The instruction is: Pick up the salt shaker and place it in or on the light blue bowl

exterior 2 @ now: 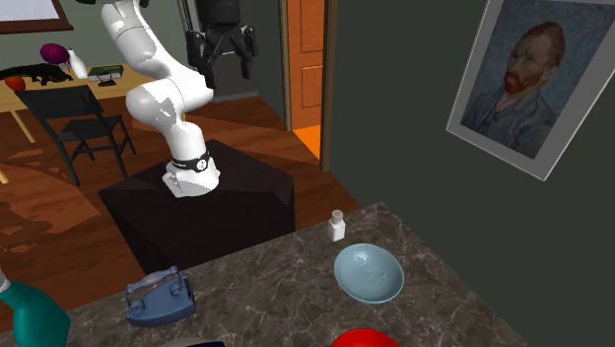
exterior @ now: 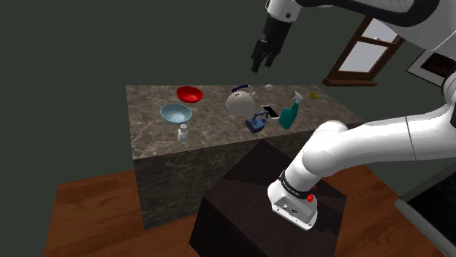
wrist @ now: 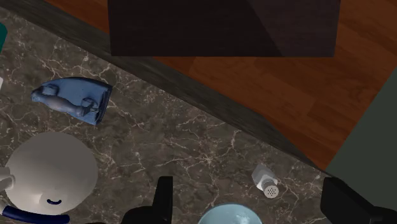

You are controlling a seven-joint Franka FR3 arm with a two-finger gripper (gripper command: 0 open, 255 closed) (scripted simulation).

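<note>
Franka arm [exterior: 365, 142]: glossy white shells, thick rounded tubes that swell at each bend. Joints are dark grey to black and show as bands between the white links. At the foot is a white squarish block [exterior: 291, 206] with small dark holes across its face and a red dot [exterior: 312, 197] at one side. Above it sits a black collar [exterior: 294, 187] with fine pale marks. The gripper [exterior: 261, 62] is all black, with a blocky body and two flat-sided fingers [wrist: 164, 198].

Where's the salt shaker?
In the shoulder view the salt shaker stands at the left of the counter, by its edge, beside the light blue bowl.
</note>
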